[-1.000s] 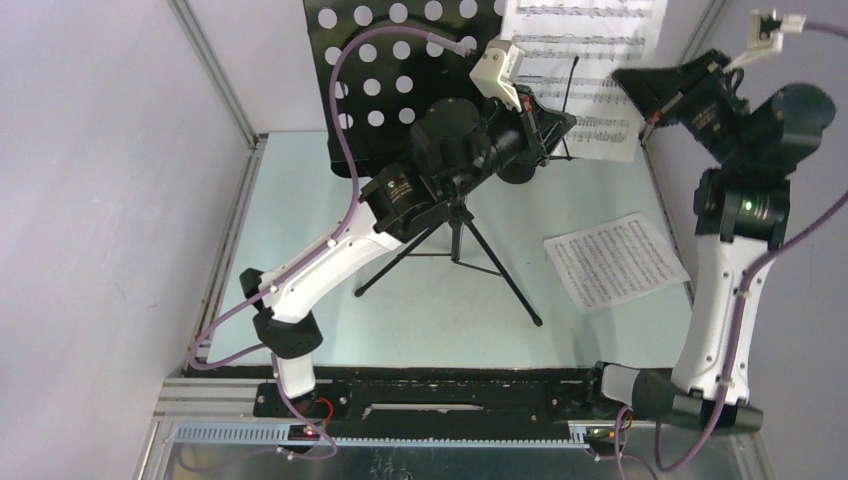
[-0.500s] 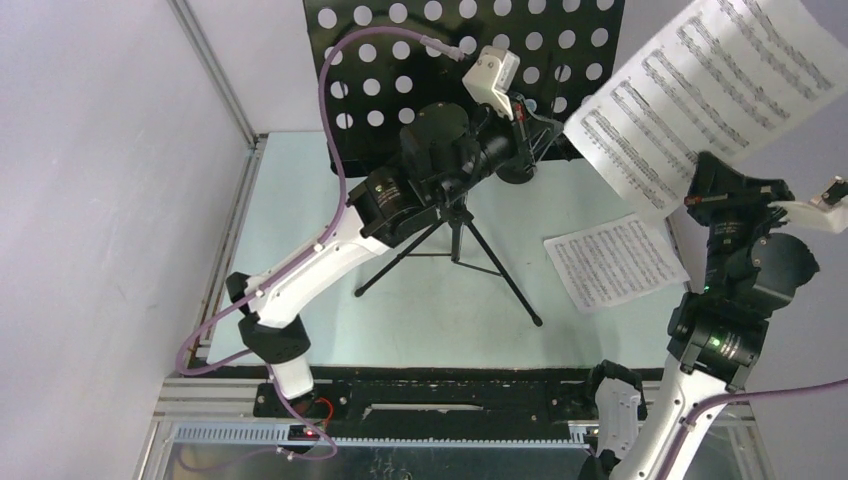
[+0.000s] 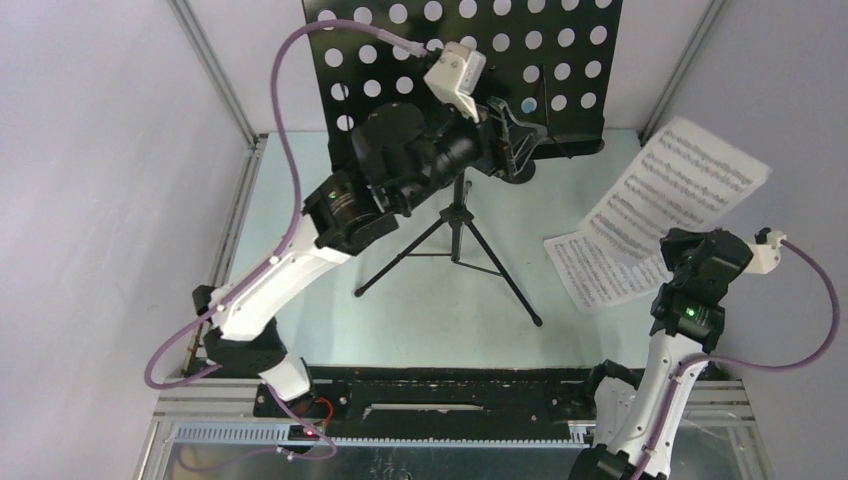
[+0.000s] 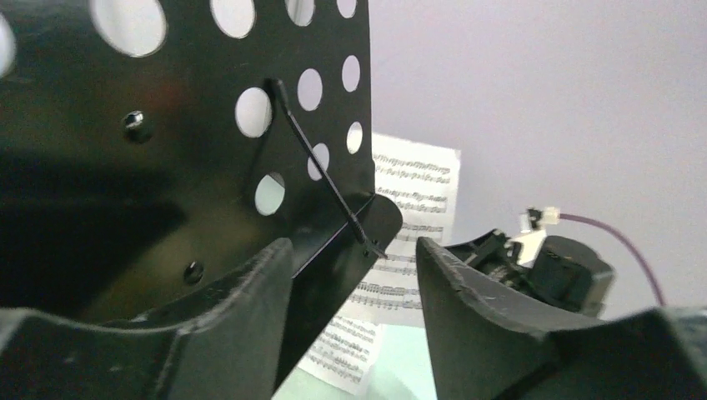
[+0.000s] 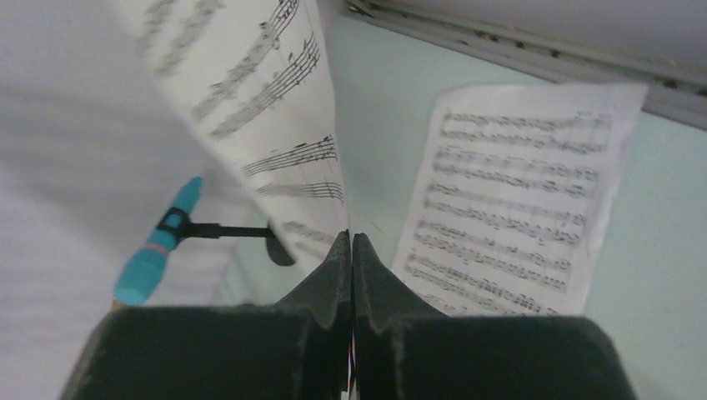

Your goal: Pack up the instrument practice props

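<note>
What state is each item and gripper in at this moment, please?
Music rack: upright, no pages on its desk.
Held page: above the table, pinched by right gripper.
Second page: flat on the table.
Light-blue microphone: clipped in its black holder.
Left gripper: open, empty, in front of the rack's desk.
Right gripper: shut on held page.

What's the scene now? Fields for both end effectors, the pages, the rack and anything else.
left end effector: open, nothing between its fingers
right end effector: shut on held page
held page: off the table, tilted
second page: flat on table
rack: upright, desk bare
blue microphone: in a black clip
</note>
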Robot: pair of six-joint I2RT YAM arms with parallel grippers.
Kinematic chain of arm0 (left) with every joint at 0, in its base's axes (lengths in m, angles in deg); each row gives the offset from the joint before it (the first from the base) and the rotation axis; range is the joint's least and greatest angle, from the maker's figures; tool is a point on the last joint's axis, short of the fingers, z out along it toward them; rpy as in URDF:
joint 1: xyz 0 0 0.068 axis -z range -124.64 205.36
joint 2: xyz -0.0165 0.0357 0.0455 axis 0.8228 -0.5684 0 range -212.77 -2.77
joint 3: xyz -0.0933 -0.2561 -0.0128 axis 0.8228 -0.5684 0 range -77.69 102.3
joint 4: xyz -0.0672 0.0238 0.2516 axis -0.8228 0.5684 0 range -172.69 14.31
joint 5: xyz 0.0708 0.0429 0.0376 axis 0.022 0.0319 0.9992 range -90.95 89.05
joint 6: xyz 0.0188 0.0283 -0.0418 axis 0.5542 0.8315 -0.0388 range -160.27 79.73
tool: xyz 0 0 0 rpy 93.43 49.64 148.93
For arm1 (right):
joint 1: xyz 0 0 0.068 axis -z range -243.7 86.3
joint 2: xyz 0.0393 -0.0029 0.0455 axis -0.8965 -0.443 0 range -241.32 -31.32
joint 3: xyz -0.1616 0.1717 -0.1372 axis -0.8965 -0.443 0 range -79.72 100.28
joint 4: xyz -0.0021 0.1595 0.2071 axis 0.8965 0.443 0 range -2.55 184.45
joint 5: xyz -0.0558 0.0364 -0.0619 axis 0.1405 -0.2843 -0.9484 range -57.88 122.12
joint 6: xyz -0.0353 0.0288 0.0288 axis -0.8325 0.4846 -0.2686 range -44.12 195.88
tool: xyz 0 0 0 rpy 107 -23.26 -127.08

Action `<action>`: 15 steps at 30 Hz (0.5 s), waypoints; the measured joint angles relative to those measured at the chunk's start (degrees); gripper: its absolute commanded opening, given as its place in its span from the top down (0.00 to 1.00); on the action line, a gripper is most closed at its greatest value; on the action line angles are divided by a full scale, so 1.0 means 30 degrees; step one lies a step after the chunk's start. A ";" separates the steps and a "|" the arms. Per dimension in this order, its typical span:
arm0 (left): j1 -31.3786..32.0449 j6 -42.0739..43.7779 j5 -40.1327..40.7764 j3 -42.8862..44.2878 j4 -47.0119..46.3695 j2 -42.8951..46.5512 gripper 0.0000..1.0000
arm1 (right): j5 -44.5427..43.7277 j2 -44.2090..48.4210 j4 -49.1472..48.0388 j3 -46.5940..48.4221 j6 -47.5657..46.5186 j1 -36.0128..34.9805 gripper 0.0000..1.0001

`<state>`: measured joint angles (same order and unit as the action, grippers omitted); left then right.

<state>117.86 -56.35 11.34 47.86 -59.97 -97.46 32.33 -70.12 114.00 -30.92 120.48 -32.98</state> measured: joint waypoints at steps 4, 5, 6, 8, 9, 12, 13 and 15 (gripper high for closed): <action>0.0000 0.0386 0.0182 -0.1260 0.0517 0.1741 0.28 | -0.0160 -0.0590 -0.1545 -0.2266 0.0561 0.0248 1.00; 0.0000 0.0401 0.0189 -0.1625 0.0554 0.2193 0.28 | -0.0197 -0.0976 -0.2055 -0.2754 0.0721 0.0277 1.00; 0.0000 0.0423 0.0197 -0.2127 0.0641 0.2798 0.27 | -0.0219 -0.1399 -0.2448 -0.3096 0.0823 0.0277 1.00; 0.0000 0.0510 0.0197 -0.3016 0.0729 0.3971 0.27 | -0.0240 -0.2608 -0.3453 -0.3665 0.1115 0.0277 1.00; 0.0000 0.0532 0.0197 -0.3475 0.0743 0.4575 0.27 | -0.0219 -0.3271 -0.3971 -0.3898 0.1217 0.0277 1.00; 0.0007 0.0532 0.0219 -0.4758 0.0729 0.6215 0.25 | 0.0051 -0.5464 -0.5734 -0.4809 0.1661 0.0284 1.00; 0.0015 0.0525 0.0291 -0.5217 0.0729 0.6776 0.25 | 0.0248 -0.6317 -0.6149 -0.5005 0.1836 0.0291 1.00; 0.0036 0.0517 0.0408 -0.5974 0.0678 0.7614 0.25 | 0.0780 -0.8167 -0.7060 -0.5180 0.2135 0.0328 1.00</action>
<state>117.97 -54.79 12.57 29.94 -57.93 -74.62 34.66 -94.63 92.82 -46.46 126.88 -32.00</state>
